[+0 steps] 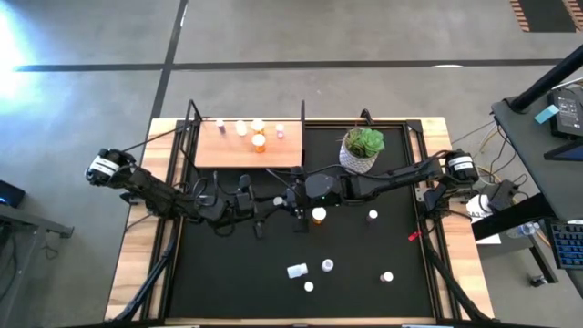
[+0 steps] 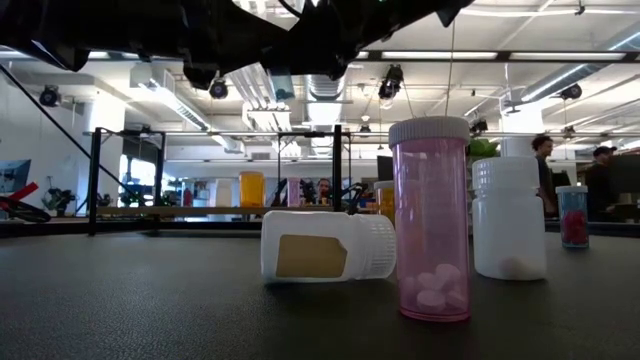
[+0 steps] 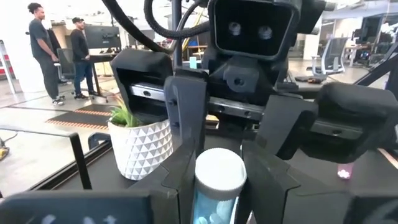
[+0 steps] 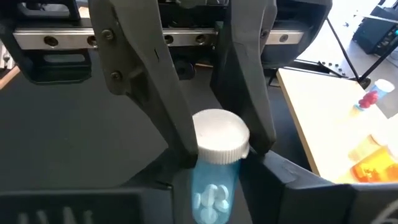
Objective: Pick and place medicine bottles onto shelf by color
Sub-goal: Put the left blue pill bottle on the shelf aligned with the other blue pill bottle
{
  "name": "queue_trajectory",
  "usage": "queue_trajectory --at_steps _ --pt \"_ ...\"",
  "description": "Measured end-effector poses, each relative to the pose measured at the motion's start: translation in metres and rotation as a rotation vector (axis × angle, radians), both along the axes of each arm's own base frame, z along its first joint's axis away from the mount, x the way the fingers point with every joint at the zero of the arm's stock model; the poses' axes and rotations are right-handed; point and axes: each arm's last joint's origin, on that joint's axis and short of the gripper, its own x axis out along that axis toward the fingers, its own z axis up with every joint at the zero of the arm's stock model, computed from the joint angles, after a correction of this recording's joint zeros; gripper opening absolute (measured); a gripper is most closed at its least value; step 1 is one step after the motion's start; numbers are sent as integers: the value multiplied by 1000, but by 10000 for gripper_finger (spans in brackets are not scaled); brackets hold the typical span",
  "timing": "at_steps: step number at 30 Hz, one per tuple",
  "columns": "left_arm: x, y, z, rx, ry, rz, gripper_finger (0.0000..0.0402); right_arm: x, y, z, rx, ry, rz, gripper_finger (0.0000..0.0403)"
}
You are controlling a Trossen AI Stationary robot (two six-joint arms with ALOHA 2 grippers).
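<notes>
Both arms meet over the middle of the surface, just in front of the shelf (image 1: 228,153), with one bottle (image 4: 217,142) between them. This looks like a handover, to pass it to the arm better placed to reach the board. The left claw (image 4: 224,149) pinches the bottle's white cap from both sides. The right claw (image 4: 214,186) flanks the clear bluish bottle at the cap and neck, but I cannot tell whether it grips or only brackets it. The bottle hangs upright in the air with a few white pills at its bottom. Five bottles already stand on the shelf: a blue one (image 1: 220,126) with red pills at one end, a white one and an orange one beside it, another orange one (image 1: 259,141) a little forward and a pinkish one (image 1: 280,130). I judge the colour groups only half formed. More bottles wait on the black mat (image 1: 228,273). An orange one (image 1: 318,215) stands just beside the claws. A white one lies on its side (image 2: 325,245) next to an upright pink one (image 2: 432,220) with pills in its base. Several white-capped ones stand scattered well apart. The plant pot (image 1: 362,153) stands near the shelf's right end, close enough to hamper an approach from that side.
</notes>
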Motion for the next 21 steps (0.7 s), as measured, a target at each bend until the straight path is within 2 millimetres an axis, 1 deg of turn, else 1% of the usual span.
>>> queue_trajectory --at_steps 6,10,15,21 --pt "0 0 -1 7 9 5 94 -1 0 -1 7 22 -3 181" --pt "1 3 -1 8 9 19 95 -7 -1 4 33 50 -16 210" --pt "2 14 -2 7 17 104 102 -25 -2 16 50 135 -32 229" --pt "-2 32 2 35 70 271 105 -45 -4 26 58 215 -44 232"
